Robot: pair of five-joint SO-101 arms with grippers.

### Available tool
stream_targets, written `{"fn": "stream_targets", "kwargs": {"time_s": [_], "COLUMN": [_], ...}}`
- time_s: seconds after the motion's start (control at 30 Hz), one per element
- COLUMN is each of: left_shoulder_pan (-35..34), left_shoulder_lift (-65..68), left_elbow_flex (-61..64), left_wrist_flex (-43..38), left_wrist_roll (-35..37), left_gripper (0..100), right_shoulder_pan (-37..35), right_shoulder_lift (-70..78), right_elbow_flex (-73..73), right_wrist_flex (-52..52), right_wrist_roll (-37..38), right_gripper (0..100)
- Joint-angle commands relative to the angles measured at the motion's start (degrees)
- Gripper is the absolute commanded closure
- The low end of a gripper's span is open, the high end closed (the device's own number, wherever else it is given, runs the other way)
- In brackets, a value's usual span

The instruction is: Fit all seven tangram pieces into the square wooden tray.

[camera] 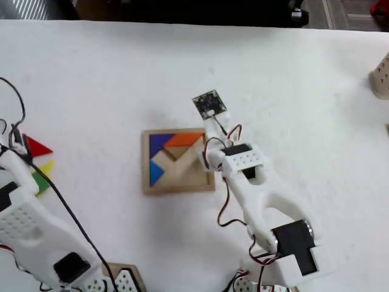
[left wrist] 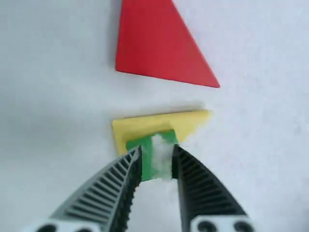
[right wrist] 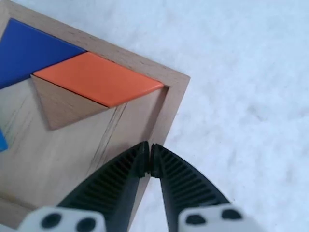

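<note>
The likeliest trouble is at the left gripper (left wrist: pixel 157 152). Its fingers are drawn narrow on a small green tangram piece (left wrist: pixel 153 169), which lies partly on a flat yellow piece (left wrist: pixel 159 126). A lift from here could drag the yellow piece along. The hold also looks to be at the green piece's edge, so it might twist or slip out on the way across. A large red triangle (left wrist: pixel 159 43) lies just beyond the yellow one, apart from it, and could be pushed if the yellow piece slides.

The second risk is crowding at the square wooden tray (camera: pixel 179 190), in the middle of the high view. The right gripper (right wrist: pixel 148 157) hangs over the tray's right rim with its fingers pressed together and nothing between them. A piece brought in from the left could meet that arm, or a bump could shift the tray on the white bench (camera: pixel 121 79).

The tray holds a dark blue triangle (right wrist: pixel 29 50), an orange parallelogram (right wrist: pixel 96 77), a plain wooden triangle (right wrist: pixel 60 106) and a small blue triangle (camera: pixel 155 172). Its lower right is bare.

The left arm stretches up the far left edge of the frame, wrist pitched down over the loose pieces. The right arm reaches in from the lower right, angled towards the tray.
</note>
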Motion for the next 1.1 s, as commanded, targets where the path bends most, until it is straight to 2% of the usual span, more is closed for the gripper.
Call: {"fn": "stream_targets", "kwargs": {"time_s": [0.0, 0.13, 0.27, 0.37, 0.5, 0.63, 0.8, 1.0, 1.07], "left_shoulder_pan": [3.21, 3.3, 3.03, 3.03, -0.04, -2.77, -5.76, -6.73, -6.73], "left_shoulder_lift": [-4.09, -10.42, -16.84, -22.11, -32.31, -42.07, -43.91, -33.8, -30.2], "left_elbow_flex": [-3.6, -0.44, 11.25, 25.23, 42.64, 52.66, 54.33, 51.43, 48.79], "left_wrist_flex": [3.69, 3.78, 1.85, -4.04, -15.74, -24.7, -28.66, -32.44, -32.79], "left_wrist_roll": [3.25, 3.96, 1.32, -1.49, -1.67, -1.49, -1.67, -1.76, -1.76], "left_gripper": [82, 82, 82, 81, 75, 73, 73, 64, 64], "right_shoulder_pan": [0.48, 0.48, 0.48, 0.48, 0.48, 0.48, 0.57, 1.8, 1.71], "right_shoulder_lift": [-2.95, -2.95, -3.03, -3.12, -3.12, -3.12, -3.12, -3.12, -3.12], "right_elbow_flex": [-0.44, -0.44, -0.44, -0.44, -0.35, -0.35, -0.26, -0.26, -0.26], "right_wrist_flex": [-0.92, -0.92, -0.92, -0.92, -0.75, -0.75, -0.57, -0.57, -0.66], "right_wrist_roll": [0.79, 0.79, 0.79, 0.79, 0.79, 0.79, 0.79, 0.79, 0.79], "right_gripper": [98.1, 98.1, 98.1, 98.1, 98.1, 98.1, 98.1, 98.1, 98.1]}}
